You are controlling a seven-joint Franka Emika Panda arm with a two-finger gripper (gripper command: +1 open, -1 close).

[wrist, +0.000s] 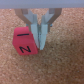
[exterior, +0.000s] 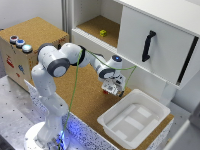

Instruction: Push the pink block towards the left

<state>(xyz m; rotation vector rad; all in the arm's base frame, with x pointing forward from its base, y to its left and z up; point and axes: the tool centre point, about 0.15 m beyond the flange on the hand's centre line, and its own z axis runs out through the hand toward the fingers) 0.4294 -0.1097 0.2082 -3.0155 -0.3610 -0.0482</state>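
Mid-push: end effector (wrist: 40, 31) pressed together, empty, touching pink block (wrist: 26, 42) at frame centre on desk (wrist: 65, 65). Next, probably steady sideways sweep leftward, keeping contact.

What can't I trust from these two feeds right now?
- Exterior view: the pink block is mostly hidden under the gripper; only the yellow-green block shows fully.
- Wrist view: the pink block is blurred and overlapped by the fingers; contact and jaw opening unclear.
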